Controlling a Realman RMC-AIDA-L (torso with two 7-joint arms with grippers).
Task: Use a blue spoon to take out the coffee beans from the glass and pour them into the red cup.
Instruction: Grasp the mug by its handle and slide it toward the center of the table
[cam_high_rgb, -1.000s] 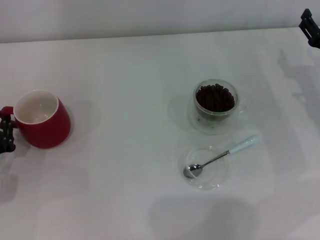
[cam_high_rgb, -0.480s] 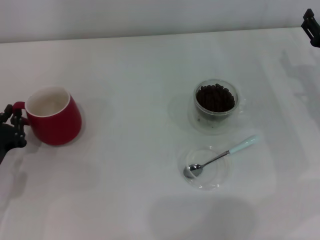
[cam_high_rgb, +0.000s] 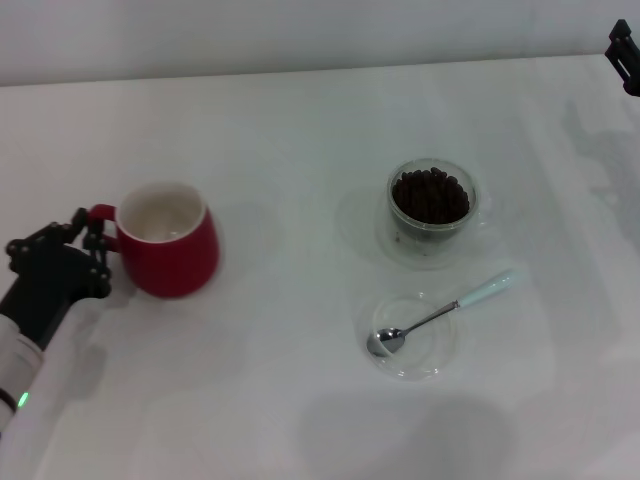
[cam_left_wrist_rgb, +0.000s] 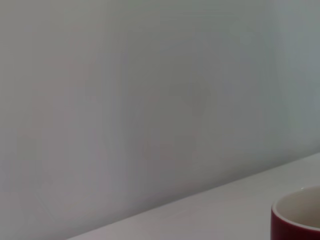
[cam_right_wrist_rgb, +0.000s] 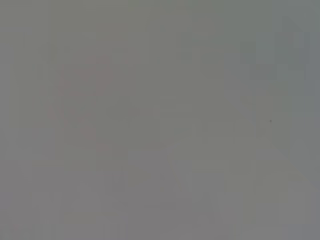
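The red cup (cam_high_rgb: 172, 260), white inside, stands at the left of the white table; its rim also shows in the left wrist view (cam_left_wrist_rgb: 297, 217). My left gripper (cam_high_rgb: 92, 243) is shut on the cup's red loop handle. The glass (cam_high_rgb: 432, 232) stands right of centre with a heap of coffee beans (cam_high_rgb: 430, 195) in it. The blue spoon (cam_high_rgb: 445, 314) lies in front of the glass, its metal bowl in a flat clear dish (cam_high_rgb: 412, 350) and its pale blue handle pointing to the back right. My right gripper (cam_high_rgb: 624, 45) is parked at the far right edge.
The white table (cam_high_rgb: 280, 380) runs to a pale wall at the back. Bare tabletop lies between the red cup and the glass. The right wrist view shows only a plain grey surface.
My left gripper has slid the red cup to the right, toward the table's middle, by its handle. The glass, spoon and dish have not moved. The right arm barely moved.
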